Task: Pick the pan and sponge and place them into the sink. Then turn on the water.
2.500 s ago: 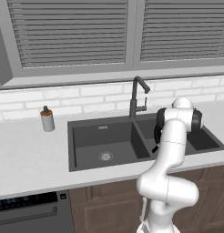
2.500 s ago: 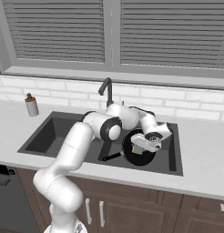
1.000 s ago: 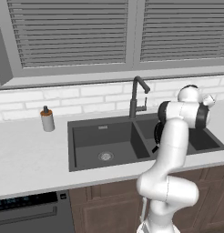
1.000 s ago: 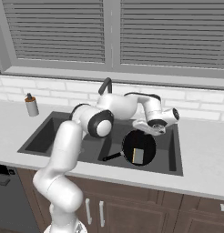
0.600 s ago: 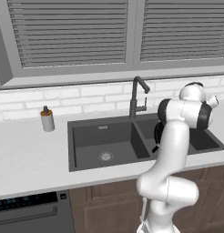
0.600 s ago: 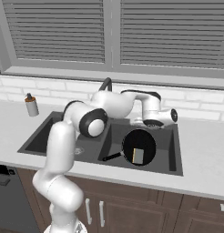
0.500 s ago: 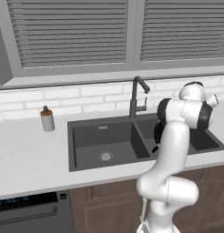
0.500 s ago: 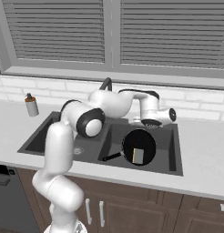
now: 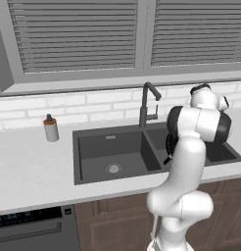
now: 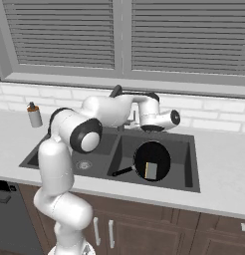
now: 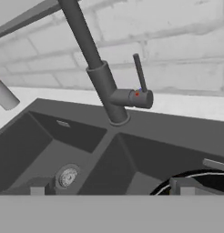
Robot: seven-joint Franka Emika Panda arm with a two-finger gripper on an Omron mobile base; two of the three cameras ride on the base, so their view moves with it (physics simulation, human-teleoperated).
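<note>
Inspecting station, nearest items first.

Cabinet fronts: brown wooden doors (image 10: pixel 144 234) below the counter; a dark appliance front (image 9: pixel 34 230) sits at the left.
Counter: pale grey worktop (image 9: pixel 29 171) surrounding the basins.
Sink: dark grey double-basin sink (image 10: pixel 191 164) set into the counter; round silver drain (image 9: pixel 113 168) visible in the left basin.
Pan: black frying pan (image 10: pixel 159 154) lies flat in the right basin, its handle (image 10: pixel 122 171) pointing toward the divider between basins. In the hand view its rim (image 11: pixel 196 177) shows at lower right.
Sponge: small pale rectangular sponge (image 10: pixel 151 170) rests inside the pan, on its near side.
Gripper: the gripper (image 10: pixel 153 128) hangs above the right basin, over the far side of the pan and apart from it; in the hand view the two finger tips (image 11: pixel 41 185) stand wide apart, as far open as they go, with nothing between them.
Faucet: dark gooseneck faucet (image 11: pixel 102 86) stands at the back rim, in line with the divider; its thin lever (image 11: pixel 140 73) points upward. No stream falls from the spout.
Soap bottle: small grey bottle (image 9: pixel 51 128) with a brown cap stands on the counter left of the sink, well apart from it.
Wall: white brick tiles (image 9: pixel 93 105) behind the counter.
Window: closed grey blinds (image 10: pixel 184 35) above the tiles.
</note>
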